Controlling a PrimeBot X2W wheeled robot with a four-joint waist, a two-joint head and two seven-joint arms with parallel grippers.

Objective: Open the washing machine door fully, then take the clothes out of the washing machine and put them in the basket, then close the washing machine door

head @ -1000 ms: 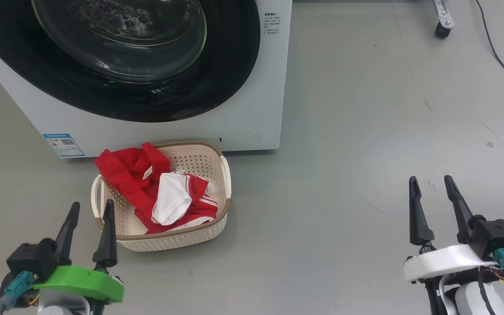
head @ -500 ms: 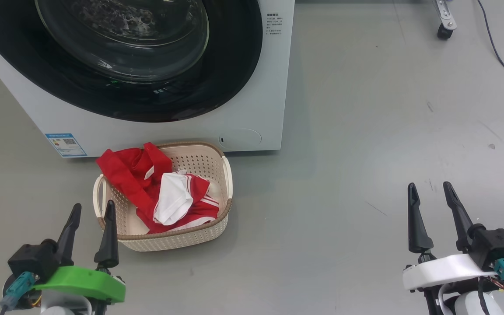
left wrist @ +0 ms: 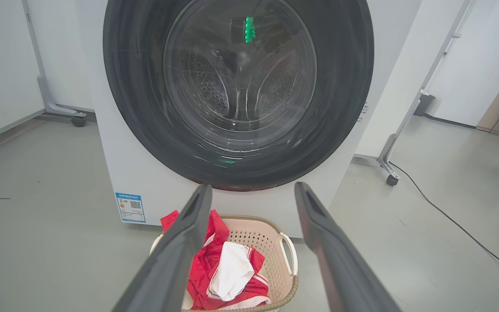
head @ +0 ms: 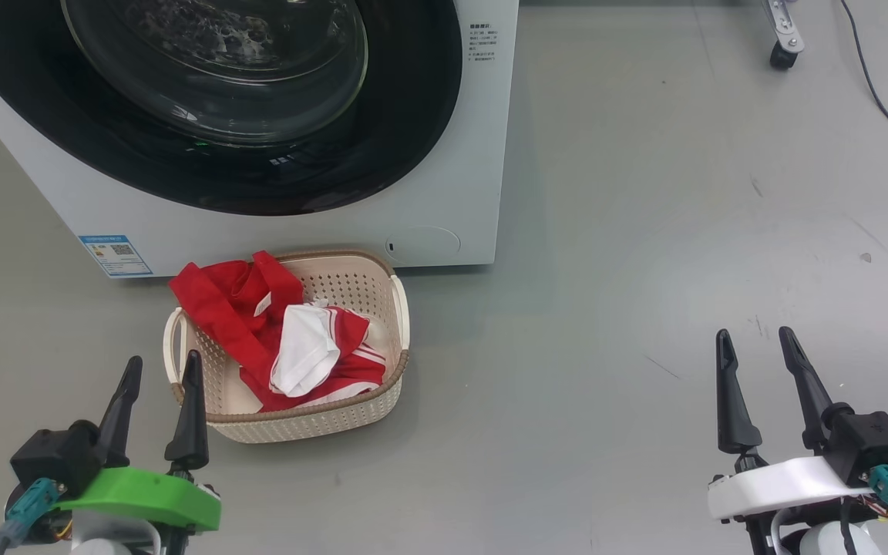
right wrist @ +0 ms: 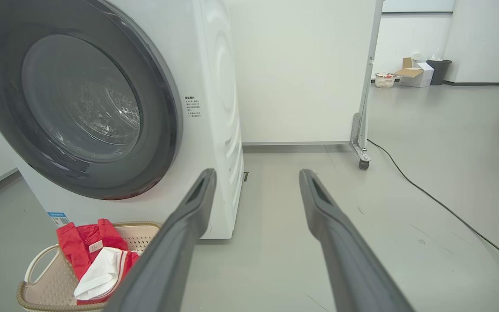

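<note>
red, white-striped clothes (head: 290, 339) in a cream, brown-rimmed basket (head: 351, 287).

You have one washing machine (head: 482, 154) with one door (head: 413, 116), one basket (head: 313, 417), and two grippers: left gripper (head: 164, 360), right gripper (head: 753, 334). Clothes (head: 220, 308): one heap, pieces uncountable.

Left pincer (head: 164, 358): at 7 o'clock in the head view, two long dark fingers (head: 189, 416) tapering to pointed tips.
Left mount (head: 143, 497): bright green curved plate under the fingers.
Left block (head: 55, 459): black box, with a teal left plug (head: 28, 501) at its 7 o'clock.
Right pincer (head: 754, 333): at 5 o'clock, same dark tapered fingers.
Right mount (head: 787, 478): white curved plate.
Right block (head: 872, 439): black box, with a teal right plug (head: 887, 484) at its 5 o'clock.
Forearm (head: 829, 539): pale, rounded, with a black cable (head: 847, 532) running along it.
</note>
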